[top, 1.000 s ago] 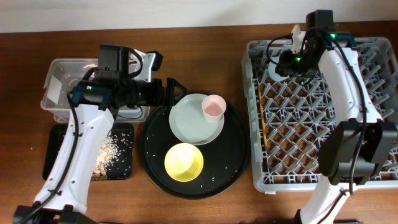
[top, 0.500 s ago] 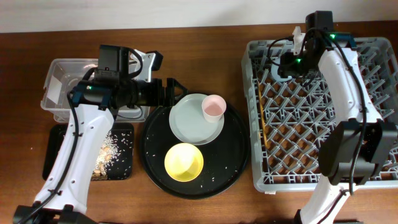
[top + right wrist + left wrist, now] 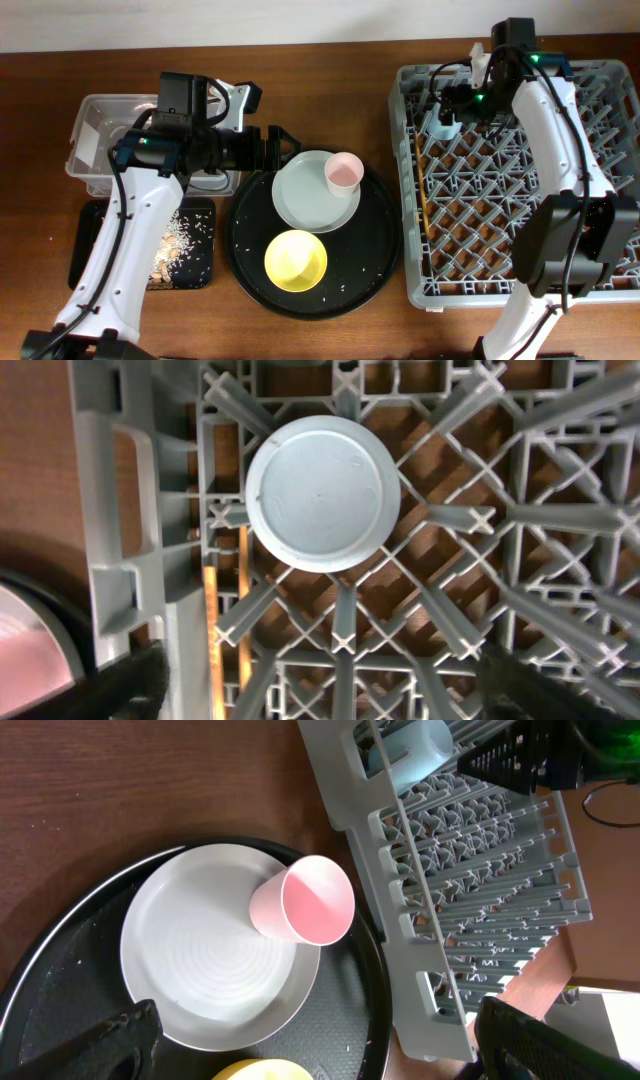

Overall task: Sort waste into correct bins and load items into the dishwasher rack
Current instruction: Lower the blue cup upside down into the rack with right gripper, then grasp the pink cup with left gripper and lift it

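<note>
A light-blue cup [image 3: 322, 492] stands upside down among the pegs in the far left corner of the dishwasher rack [image 3: 520, 230]. My right gripper [image 3: 320, 695] hangs open above it, apart from it. In the overhead view the right gripper [image 3: 455, 103] is over that cup [image 3: 440, 126]. Wooden chopsticks [image 3: 424, 195] lie along the rack's left side. The pink cup [image 3: 305, 902] stands on the grey-green plate [image 3: 190, 970], next to the yellow bowl [image 3: 296, 260]. My left gripper [image 3: 320, 1050] is open and empty, just left of the plate.
Plate, pink cup and bowl rest on a round black tray [image 3: 380, 250]. At the far left stand a clear tub [image 3: 95, 140] and a shallow black tray [image 3: 90, 262] holding rice-like scraps [image 3: 180, 240]. The rack's grey wall [image 3: 350, 810] rises just right of the round tray.
My right gripper has opened wide and let go of the light-blue cup, which now stands free in the rack. The left arm has not moved.
</note>
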You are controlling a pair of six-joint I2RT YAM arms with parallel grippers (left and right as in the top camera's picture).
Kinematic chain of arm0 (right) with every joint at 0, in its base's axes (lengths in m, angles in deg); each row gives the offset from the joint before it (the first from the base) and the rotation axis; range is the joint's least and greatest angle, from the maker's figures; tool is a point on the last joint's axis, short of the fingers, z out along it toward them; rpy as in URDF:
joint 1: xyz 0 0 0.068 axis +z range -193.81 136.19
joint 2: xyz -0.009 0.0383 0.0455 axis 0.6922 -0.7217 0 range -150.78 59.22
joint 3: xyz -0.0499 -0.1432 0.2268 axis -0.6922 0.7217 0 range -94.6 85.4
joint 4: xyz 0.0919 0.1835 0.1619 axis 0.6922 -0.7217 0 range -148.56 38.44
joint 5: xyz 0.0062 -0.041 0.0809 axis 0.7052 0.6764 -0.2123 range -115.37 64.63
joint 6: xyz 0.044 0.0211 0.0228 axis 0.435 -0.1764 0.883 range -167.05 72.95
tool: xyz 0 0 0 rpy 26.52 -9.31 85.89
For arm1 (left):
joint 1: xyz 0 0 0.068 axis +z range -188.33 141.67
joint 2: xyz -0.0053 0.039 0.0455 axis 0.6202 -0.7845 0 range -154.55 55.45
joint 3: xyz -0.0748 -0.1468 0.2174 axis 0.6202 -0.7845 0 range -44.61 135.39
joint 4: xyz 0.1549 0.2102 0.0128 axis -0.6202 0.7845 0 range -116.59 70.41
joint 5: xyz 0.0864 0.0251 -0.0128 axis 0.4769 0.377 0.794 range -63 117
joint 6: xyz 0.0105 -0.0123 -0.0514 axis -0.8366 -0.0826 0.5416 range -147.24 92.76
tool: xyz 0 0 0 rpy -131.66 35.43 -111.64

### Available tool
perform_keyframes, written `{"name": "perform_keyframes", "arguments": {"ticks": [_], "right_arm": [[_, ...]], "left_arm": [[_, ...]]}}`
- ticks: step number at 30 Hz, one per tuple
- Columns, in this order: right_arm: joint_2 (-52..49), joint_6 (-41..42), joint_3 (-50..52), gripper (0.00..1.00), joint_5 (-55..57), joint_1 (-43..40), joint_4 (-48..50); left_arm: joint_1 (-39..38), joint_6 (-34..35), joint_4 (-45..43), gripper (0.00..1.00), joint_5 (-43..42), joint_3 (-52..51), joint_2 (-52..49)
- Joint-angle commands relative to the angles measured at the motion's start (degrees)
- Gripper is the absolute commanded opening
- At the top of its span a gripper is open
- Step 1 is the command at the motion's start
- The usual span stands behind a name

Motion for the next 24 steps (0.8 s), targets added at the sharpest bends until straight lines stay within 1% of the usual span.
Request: {"name": "perform_keyframes", "arguments": {"ticks": [1, 7, 10, 11, 12, 13, 14, 15, 17, 18, 20, 22, 24], "right_arm": [[0.4, 0.4, 0.3, 0.98, -0.6, 0.3, -0.2], [0.4, 0.4, 0.3, 0.99, -0.6, 0.3, -0.2], [0.4, 0.4, 0.3, 0.98, -0.6, 0.3, -0.2], [0.4, 0.4, 0.3, 0.98, -0.6, 0.3, -0.2], [0.4, 0.4, 0.3, 0.98, -0.6, 0.3, -0.2], [0.4, 0.4, 0.3, 0.98, -0.6, 0.3, -0.2], [0.4, 0.4, 0.3, 0.98, -0.6, 0.3, -0.2], [0.4, 0.4, 0.3, 0.98, -0.6, 0.3, -0.2], [0.4, 0.4, 0.3, 0.98, -0.6, 0.3, -0.2], [0.4, 0.4, 0.3, 0.98, -0.6, 0.3, -0.2], [0.4, 0.4, 0.3, 0.98, -0.6, 0.3, -0.2], [0.4, 0.4, 0.3, 0.98, -0.6, 0.2, -0.2], [0.4, 0.4, 0.3, 0.98, -0.6, 0.3, -0.2]], "left_arm": [[0.0, -0.5, 0.0, 0.99, 0.2, 0.2, 0.0], [0.0, -0.5, 0.0, 0.99, 0.0, 0.2, 0.0], [-0.3, 0.3, -2.4, 0.99, 0.6, 0.2, -0.2], [-1.1, 1.2, -2.4, 0.95, 0.6, 0.2, -0.4], [-2.7, 1.2, -2.4, 0.83, 1.2, 0.2, -0.9], [-4.3, 1.9, -2.4, 0.77, 3.0, 0.2, -1.4], [-6.1, 4.5, -2.4, 0.75, 6.5, 0.2, -2.1], [-9.6, 10.1, -2.6, 0.71, 13.9, 0.2, -3.7], [-14.9, 15.1, -4.9, 0.65, 23.3, 0.2, -7.2], [-16.6, 16.1, -6.0, 0.64, 25.6, 0.2, -8.7], [-19.7, 17.4, -9.3, 0.58, 27.7, 0.2, -13.2], [-20.9, 17.8, -11.5, 0.54, 28.1, 0.2, -17.0], [-21.0, 17.8, -13.3, 0.47, 28.1, 0.2, -20.4]]}}
